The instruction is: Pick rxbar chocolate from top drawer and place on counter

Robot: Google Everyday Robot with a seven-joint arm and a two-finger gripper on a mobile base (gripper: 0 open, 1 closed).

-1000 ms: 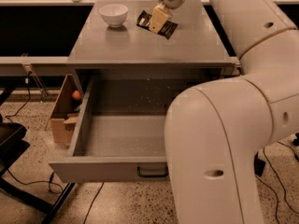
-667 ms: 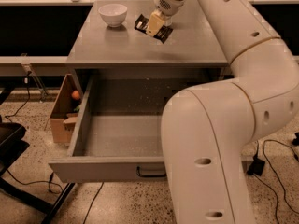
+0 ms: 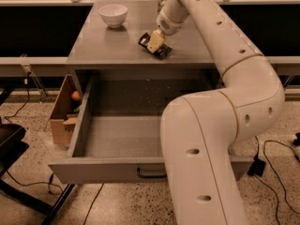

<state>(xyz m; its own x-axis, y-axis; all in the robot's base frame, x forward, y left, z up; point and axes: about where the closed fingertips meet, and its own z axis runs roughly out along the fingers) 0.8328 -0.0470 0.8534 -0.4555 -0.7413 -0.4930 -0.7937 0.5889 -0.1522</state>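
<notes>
**Gripper brings the rxbar chocolate down to the desk**

Over the last second it has dropped lower and come toward the desk's front edge. It's opening around the bar's middle, with the black wrapper ends poking out on either side. The bar sits tilted, its low corner at or just off the surface; contact is too close to call. The top drawer hangs open below. The pick looks done, and the release has begun.

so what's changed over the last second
The gripper has carried the rxbar chocolate toward the front edge of the counter and lower, to or just above its surface. The bar is between its opening fingers. The white bowl has not moved, and the top drawer stays open.
</notes>
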